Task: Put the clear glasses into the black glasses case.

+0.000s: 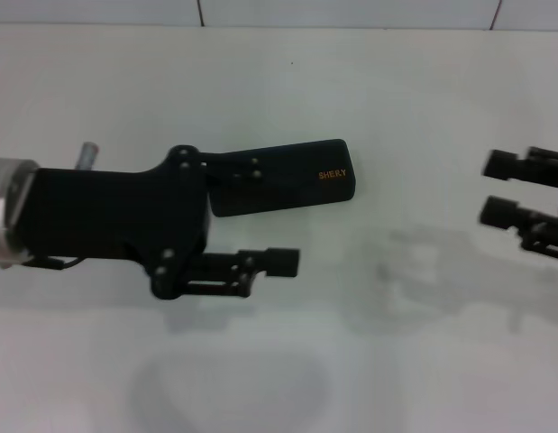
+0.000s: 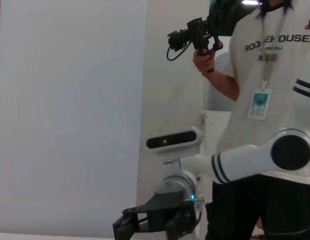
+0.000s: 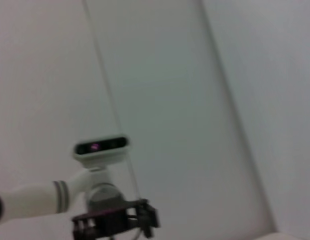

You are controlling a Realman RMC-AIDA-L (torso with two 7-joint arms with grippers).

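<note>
1. Looking for the clear glasses first, we cannot pick them out for certain in any view. Only faint grey patches show on the white table (image 1: 98,81), and we cannot say whether these are shadow or see-through plastic. The glasses may also be inside the case.
2. We judge such glasses to be light, slippery and easily bent. The thin temple arms would flex or snap, so we would grip the stiffer front frame near the bridge, gently.
3. The black glasses case (image 1: 301,179) lies mid-table with its lid down and the orange lettering facing up. It looks rigid and light, and likely to slide if pushed from one side. We would hold its long edges or lift the lid at the free lip.
4. The left gripper (image 1: 271,216) reaches in from the left with its claw spread wide and nothing in it. One finger crosses the case's left end and the other lies beside the near long edge. We cannot tell whether either touches the case.
5. The right gripper (image 1: 499,188) hangs at the right edge, well apart from the case, with its claw also spread and empty.
6. We count one case, two grippers and no glasses we can confirm. One person (image 2: 270,100) with a handheld camera rig stands behind the robot.
</note>
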